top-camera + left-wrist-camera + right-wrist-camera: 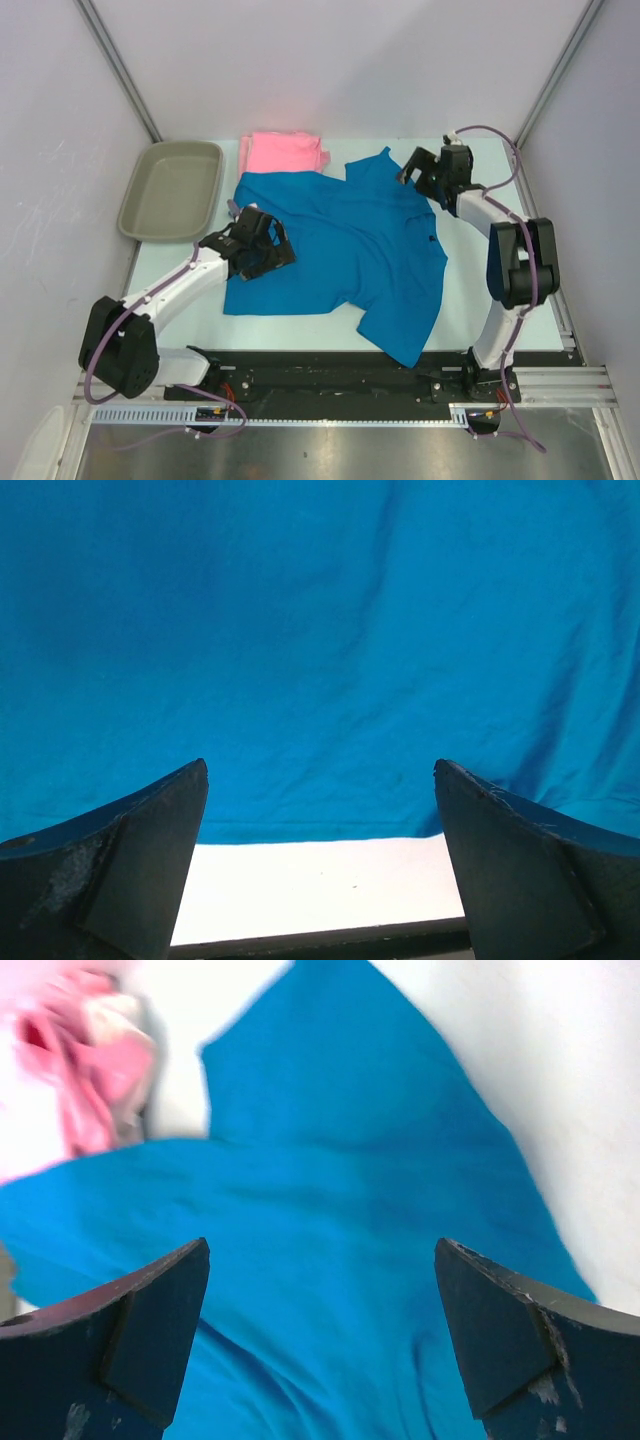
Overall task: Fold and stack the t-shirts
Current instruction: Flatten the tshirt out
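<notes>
Top external view: the blue t-shirt (340,240) is seen spread mostly flat at the middle of the table (470,290), its far edge meeting the pink t-shirt (283,153), which is bunched compactly at the far side just beside the grey-beige tray (170,190). The left gripper (276,250) is held over the blue shirt's left part with jaws spread wide and nothing grasped. The right gripper (413,170) is likewise parted and empty above the far sleeve.

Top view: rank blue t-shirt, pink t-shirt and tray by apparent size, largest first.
1. blue t-shirt, spread out
2. tray
3. pink t-shirt, a compact pile; the blue one may hide its near edge
</notes>
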Controlling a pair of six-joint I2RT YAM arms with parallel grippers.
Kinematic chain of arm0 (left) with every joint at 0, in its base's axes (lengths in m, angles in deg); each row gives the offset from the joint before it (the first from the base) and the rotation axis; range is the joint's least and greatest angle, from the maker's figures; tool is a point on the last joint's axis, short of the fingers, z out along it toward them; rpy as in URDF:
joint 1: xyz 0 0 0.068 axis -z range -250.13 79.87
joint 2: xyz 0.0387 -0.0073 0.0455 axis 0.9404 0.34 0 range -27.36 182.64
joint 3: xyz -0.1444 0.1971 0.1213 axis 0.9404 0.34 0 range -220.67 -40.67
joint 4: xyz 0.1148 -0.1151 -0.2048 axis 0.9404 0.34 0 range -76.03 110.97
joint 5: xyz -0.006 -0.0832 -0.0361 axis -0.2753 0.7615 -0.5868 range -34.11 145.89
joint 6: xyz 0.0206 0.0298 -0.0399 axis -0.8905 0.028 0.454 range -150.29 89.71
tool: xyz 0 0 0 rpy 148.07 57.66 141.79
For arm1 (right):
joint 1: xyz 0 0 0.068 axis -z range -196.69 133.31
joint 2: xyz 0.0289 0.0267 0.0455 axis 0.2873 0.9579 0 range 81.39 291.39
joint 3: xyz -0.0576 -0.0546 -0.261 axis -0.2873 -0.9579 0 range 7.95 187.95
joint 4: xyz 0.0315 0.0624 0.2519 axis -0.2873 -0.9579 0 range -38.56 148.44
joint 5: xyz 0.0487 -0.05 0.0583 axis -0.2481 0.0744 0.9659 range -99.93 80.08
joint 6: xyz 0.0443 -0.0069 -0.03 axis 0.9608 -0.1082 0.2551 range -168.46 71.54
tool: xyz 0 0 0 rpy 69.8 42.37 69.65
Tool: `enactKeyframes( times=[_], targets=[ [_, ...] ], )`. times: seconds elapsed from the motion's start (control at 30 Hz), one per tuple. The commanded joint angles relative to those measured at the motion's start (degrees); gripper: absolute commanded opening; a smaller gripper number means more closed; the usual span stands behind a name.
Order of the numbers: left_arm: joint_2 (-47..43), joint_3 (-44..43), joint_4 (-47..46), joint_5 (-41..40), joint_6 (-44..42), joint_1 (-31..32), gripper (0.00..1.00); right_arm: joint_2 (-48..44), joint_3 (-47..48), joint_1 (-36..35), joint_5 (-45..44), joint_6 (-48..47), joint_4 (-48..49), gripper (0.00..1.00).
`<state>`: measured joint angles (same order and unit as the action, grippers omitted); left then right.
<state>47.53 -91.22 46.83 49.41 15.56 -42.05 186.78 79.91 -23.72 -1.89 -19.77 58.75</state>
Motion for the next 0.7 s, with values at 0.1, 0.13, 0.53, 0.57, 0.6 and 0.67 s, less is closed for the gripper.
enactKeyframes(
  times=[0.1,0.13,0.53,0.57,0.6,0.67],
  targets=[
    [2.5,-1.9,-3.7,2.7,-3.2,-2.4,1.0,16.0,13.1,-0.1,14.2,11.6,14.3,0.99],
    [2.8,-2.0,-3.9,3.1,-3.3,-2.8,1.0,17.3,14.7,-0.4,14.6,11.6,13.7,0.99],
    [5.3,-1.7,-5.0,4.4,-5.5,-6.8,1.0,30.9,33.1,-2.5,8.9,10.5,4.4,1.0],
    [5.3,-1.5,-5.0,4.5,-5.8,-7.2,1.0,31.6,34.1,-2.5,7.9,10.3,1.4,1.0],
    [5.3,-1.4,-5.0,4.5,-5.9,-7.7,1.0,32.3,36.6,-2.4,5.4,10.1,-0.1,1.0],
    [5.3,-1.2,-4.9,4.7,-6.0,-8.1,1.0,34.5,38.3,-2.4,4.1,9.6,-4.7,1.0]
  ],
)
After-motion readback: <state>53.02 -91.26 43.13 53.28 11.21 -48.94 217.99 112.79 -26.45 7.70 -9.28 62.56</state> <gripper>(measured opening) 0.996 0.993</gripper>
